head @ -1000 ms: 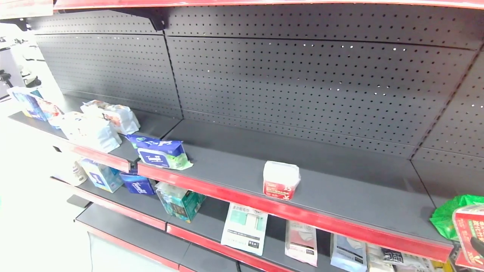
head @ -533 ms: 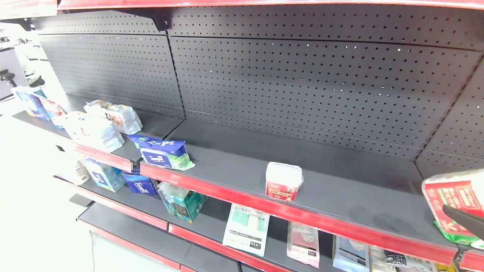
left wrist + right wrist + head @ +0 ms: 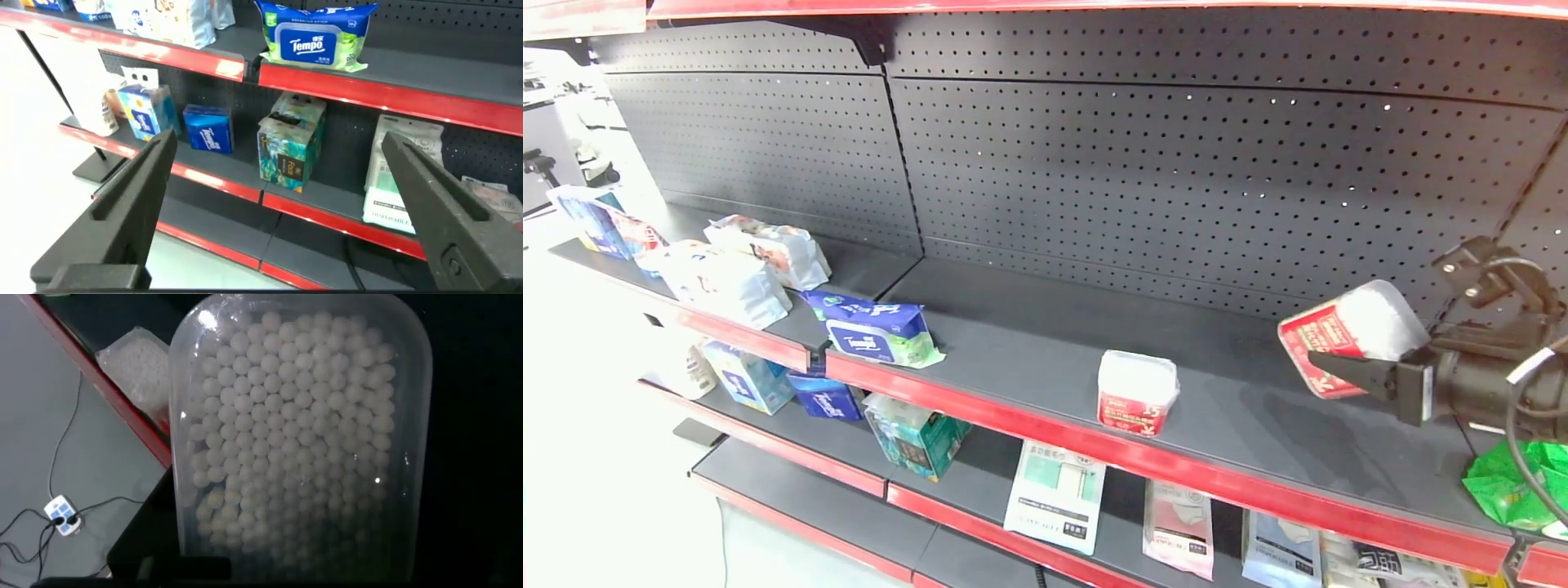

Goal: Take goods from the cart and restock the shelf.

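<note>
My right gripper (image 3: 1347, 359) is shut on a red-and-white tub (image 3: 1347, 331) of white beads, held tilted in the air above the right part of the dark middle shelf (image 3: 1029, 327). Up close, the tub (image 3: 298, 433) is a clear shell packed with white beads. A matching tub (image 3: 1135, 390) stands upright near the shelf's red front edge, left of the held one. My left gripper (image 3: 286, 204) is open, low in front of the lower shelves, with nothing between its fingers.
A blue wipes pack (image 3: 874, 328) and white bagged goods (image 3: 727, 282) lie on the shelf's left. A green bag (image 3: 1507, 482) sits at the far right. Tissue boxes (image 3: 915, 437) and packets (image 3: 1054, 494) fill the lower shelf. Bare shelf lies between the two tubs.
My right gripper has moved left over the shelf with the tub. The green bag is uncovered again. The left side is unchanged.
</note>
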Controlling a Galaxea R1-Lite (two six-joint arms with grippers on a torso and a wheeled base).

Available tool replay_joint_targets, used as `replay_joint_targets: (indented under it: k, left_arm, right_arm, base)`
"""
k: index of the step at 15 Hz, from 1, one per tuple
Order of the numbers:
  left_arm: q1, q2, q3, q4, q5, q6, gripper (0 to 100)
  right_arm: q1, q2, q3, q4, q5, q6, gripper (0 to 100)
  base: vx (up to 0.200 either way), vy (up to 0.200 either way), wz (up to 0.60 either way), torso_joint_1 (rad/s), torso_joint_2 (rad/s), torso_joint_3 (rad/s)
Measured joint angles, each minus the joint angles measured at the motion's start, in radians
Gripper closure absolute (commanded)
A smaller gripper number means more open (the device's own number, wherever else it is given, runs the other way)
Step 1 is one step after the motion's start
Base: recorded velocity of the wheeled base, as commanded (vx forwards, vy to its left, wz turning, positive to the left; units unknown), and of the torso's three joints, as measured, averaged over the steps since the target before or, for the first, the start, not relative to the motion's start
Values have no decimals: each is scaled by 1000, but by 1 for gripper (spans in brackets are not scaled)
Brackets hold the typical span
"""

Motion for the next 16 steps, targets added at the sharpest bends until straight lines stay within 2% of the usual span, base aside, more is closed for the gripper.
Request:
replay_joint_targets:
  k: [6,12,16]
  left_arm:
    - [0,0,0,0,0,0,0]
    - [0,0,0,0,0,0,0]
    - [0,1,0,0,0,0,0]
  right_arm:
    - [-82,261,-167,-21,181,-200,100]
    - [-102,359,-216,-21,192,-280,100]
    - [-63,401,-227,-15,190,-344,100]
  base:
    - [0,0,0,0,0,0]
    - [0,0,0,0,0,0]
    - [0,0,0,0,0,0]
